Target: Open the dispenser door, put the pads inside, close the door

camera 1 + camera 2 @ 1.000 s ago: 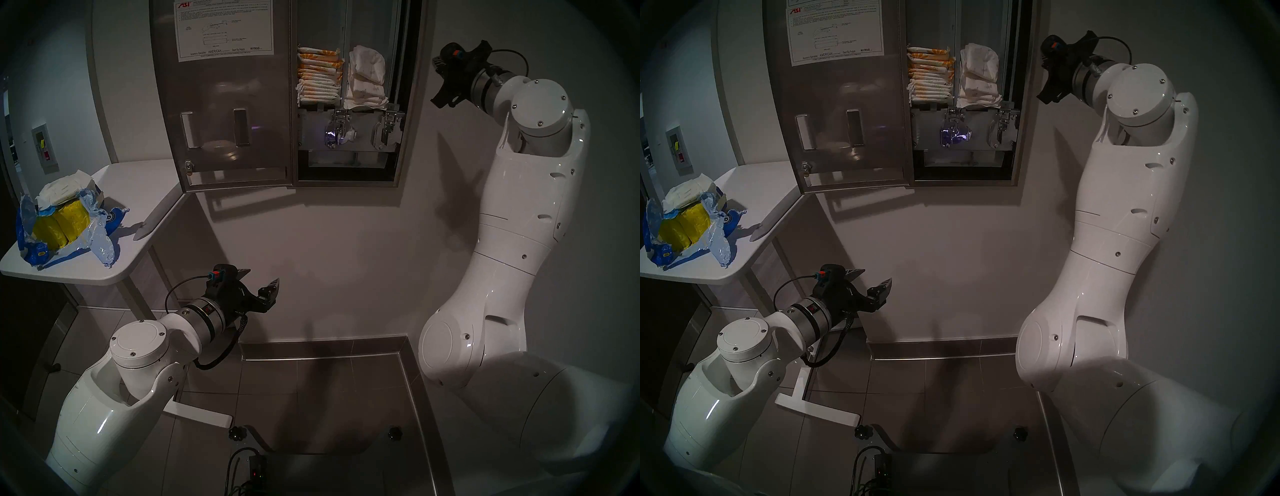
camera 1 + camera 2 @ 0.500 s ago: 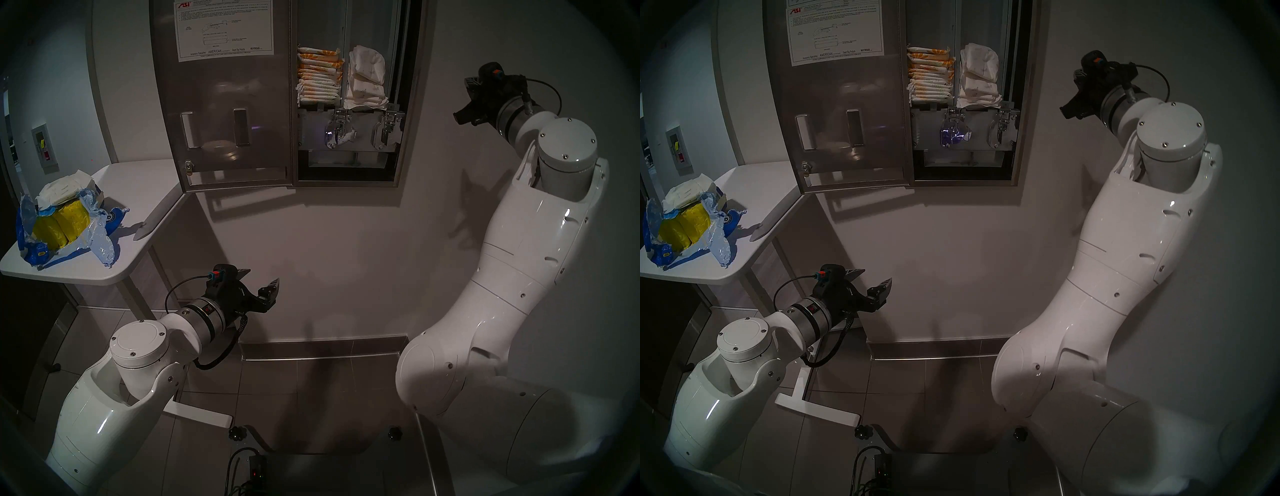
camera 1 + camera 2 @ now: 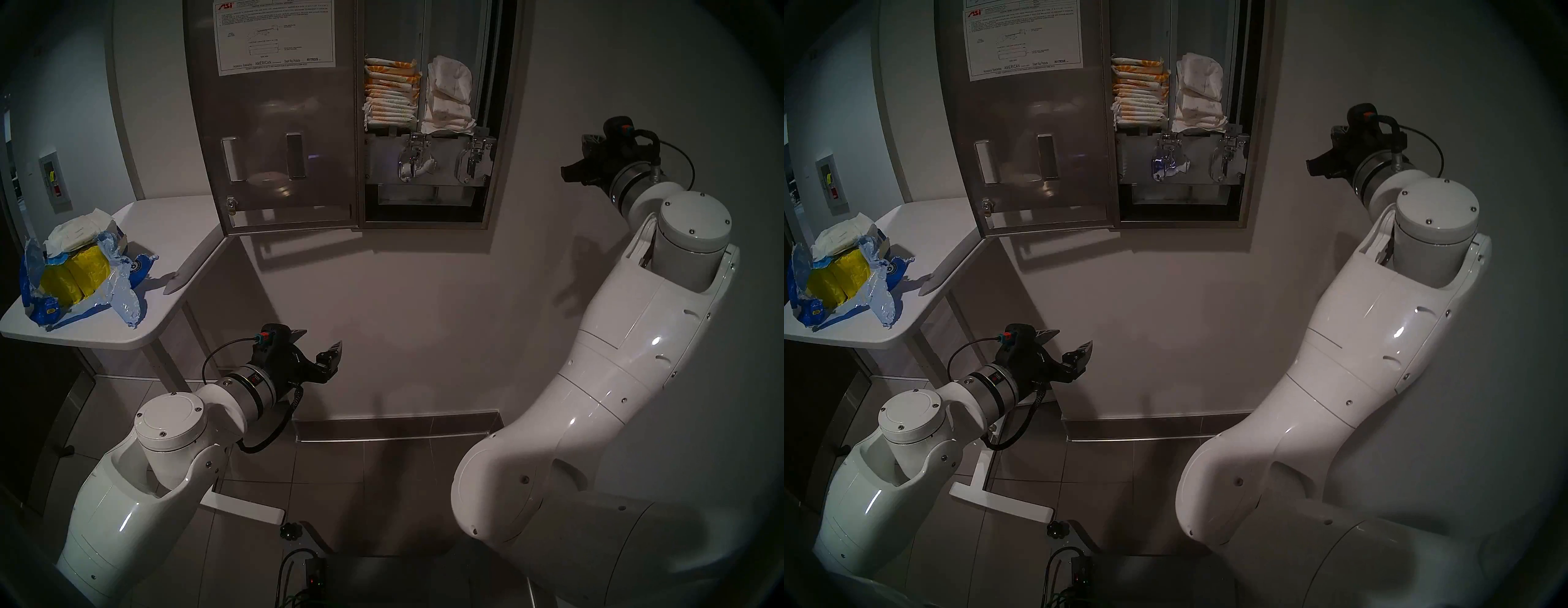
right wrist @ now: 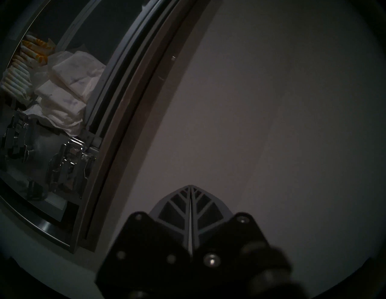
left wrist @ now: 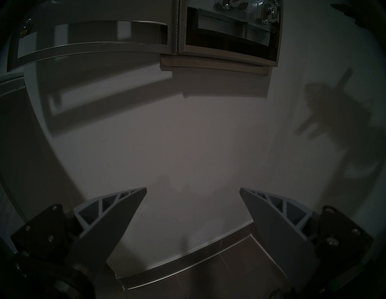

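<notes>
The steel dispenser door (image 3: 271,127) (image 3: 1026,127) hangs swung open to the left, its white instruction sheet facing me. Inside the cabinet, plain white pads (image 3: 449,97) (image 3: 1199,95) (image 4: 66,91) are piled in the right column. More white pads (image 3: 80,231) (image 3: 841,233) lie on the side table. My right gripper (image 3: 570,172) (image 3: 1314,166) (image 4: 190,188) is shut and empty, right of the cabinet near the wall. My left gripper (image 3: 324,339) (image 3: 1074,342) (image 5: 193,189) hangs open and empty below the door.
Orange-printed pads (image 3: 390,91) fill the cabinet's left column above two chrome lever mechanisms (image 3: 441,159). A torn blue bag with yellow bundles (image 3: 76,276) sits on the white table (image 3: 169,237). Below are the grey wall, the baseboard (image 3: 394,424) and the tiled floor.
My right arm has drawn back from beside the cabinet's top, moving down and to the right, and its gripper has shut. The left arm has not moved.
</notes>
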